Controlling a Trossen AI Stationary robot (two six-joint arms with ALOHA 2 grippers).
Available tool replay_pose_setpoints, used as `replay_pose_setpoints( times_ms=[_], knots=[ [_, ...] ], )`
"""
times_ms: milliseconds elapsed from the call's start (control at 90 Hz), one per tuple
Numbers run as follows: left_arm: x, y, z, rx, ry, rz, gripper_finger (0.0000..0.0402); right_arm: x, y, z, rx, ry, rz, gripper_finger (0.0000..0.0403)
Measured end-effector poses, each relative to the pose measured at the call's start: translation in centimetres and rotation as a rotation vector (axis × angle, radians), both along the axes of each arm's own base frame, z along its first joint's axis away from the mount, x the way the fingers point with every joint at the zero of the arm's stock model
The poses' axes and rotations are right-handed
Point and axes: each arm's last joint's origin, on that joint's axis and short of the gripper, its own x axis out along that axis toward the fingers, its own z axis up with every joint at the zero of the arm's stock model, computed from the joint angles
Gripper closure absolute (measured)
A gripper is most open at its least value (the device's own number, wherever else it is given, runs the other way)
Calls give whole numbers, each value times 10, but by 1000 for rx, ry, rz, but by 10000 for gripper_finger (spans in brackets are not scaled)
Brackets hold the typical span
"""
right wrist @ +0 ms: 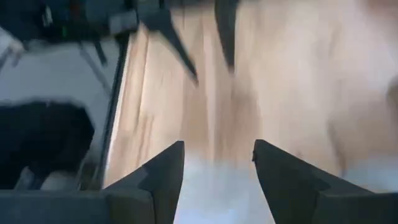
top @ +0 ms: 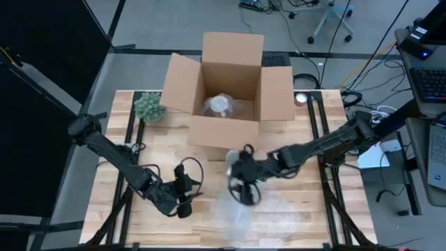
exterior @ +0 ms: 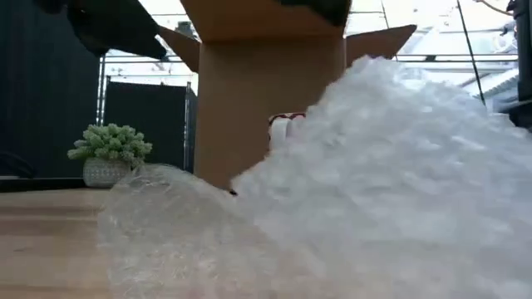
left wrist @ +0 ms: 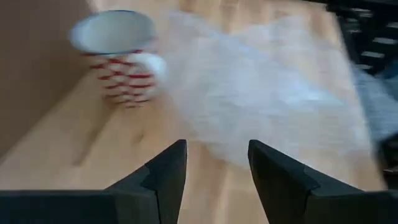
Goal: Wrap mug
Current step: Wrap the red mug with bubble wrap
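The wooden counter (top: pixel 139 139) takes up the middle and lower part of the high view. At its far side stands an open cardboard box (top: pixel 226 87) with something pale inside, too indistinct to name. A sheet of bubble wrap (top: pixel 268 213) lies at the near centre and right, and in the low view it heaps up so high that it blocks most of the scene. A small green plant (top: pixel 149 107) sits at the far left, beside the box.

The mug (left wrist: pixel 121 56), white with a red check and a blue rim, stands upright on bare wood just in front of the box, at the wrap's far edge. It does not look wrapped yet.

The right hand (top: pixel 244 189) hangs over the far edge of the wrap, near the mug. Its fingers (right wrist: pixel 158 180) are spread with nothing between them. The left hand (top: pixel 182 202) waits at the near left, just off the wrap, also spread and empty, and looks toward the mug.

The step in hand seems to be getting mug and wrap together. It would go best to pinch a free edge of the sheet rather than its middle, and to steady the mug so that it does not tip.

In the high view the right hand largely covers the mug, so whether they touch cannot be told. The low view shows only a sliver of the mug past the wrap.
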Motion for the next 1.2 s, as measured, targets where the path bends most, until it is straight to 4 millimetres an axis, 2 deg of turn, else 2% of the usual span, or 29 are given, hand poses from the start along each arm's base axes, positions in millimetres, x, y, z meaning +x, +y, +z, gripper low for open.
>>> replay_pose_setpoints(
  times_ms=[133, 300, 467, 611, 833, 989, 1200],
  knots=[
    [23, -9, -11, -10, -81, -103, 240, -28, 37, -16, -88, 96, -85, 231],
    [55, 3, -43, -106, -49, -148, 240, -58, 77, -58, -127, 143, -186, 231],
    [80, 15, -70, -120, 18, -157, 240, -80, 95, -104, -142, 176, -324, 231],
    [89, 24, -86, -107, 80, -186, 240, -83, 100, -137, -157, 224, -390, 231],
    [76, 35, -100, -130, 341, -135, 240, -81, 105, -170, -218, 353, -326, 232],
    [55, 32, -103, -96, 535, -121, 240, -83, 105, -171, -214, 413, -292, 232],
    [25, 18, -90, -86, 661, -123, 240, -99, 102, -159, -235, 547, -211, 232]
  ],
)
